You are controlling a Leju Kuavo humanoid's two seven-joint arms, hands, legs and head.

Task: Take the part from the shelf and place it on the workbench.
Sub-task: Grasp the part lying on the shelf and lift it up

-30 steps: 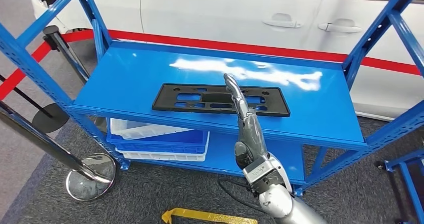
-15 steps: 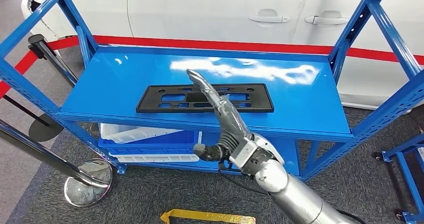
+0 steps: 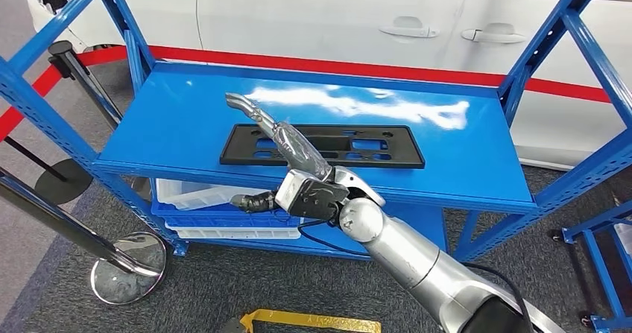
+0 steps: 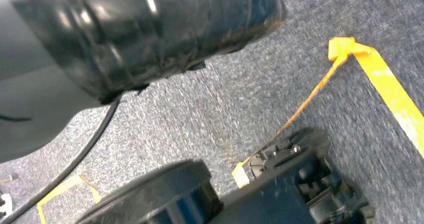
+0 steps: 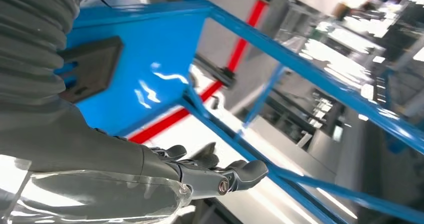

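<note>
1. the flat black plastic part with rectangular cut-outs (image 3: 322, 146) lies on the glossy blue metal top shelf (image 3: 171, 124) of the rack, near the front edge, untouched and free of any grip.
2. the right hand (image 3: 287, 154) hovers above the left half of the part, released, fingers stretched forward and holding nothing; its thumb hangs below, in front of the shelf edge.
3. the left hand's state cannot be told; its wrist view looks at grey carpet and yellow floor tape (image 4: 385, 83).
4. the step in hand looks like the reach, so the grasp is not yet made.
5. to do it well, i would lower the fingers onto the part's near long edge, thumb under the overhang if there is one, otherwise slide the part toward the shelf front first.
6. grip near the middle of the length, since a long thin panel will likely tip if taken by one end.
7. lift clear of the blue uprights (image 3: 548, 39) before turning away.
</note>
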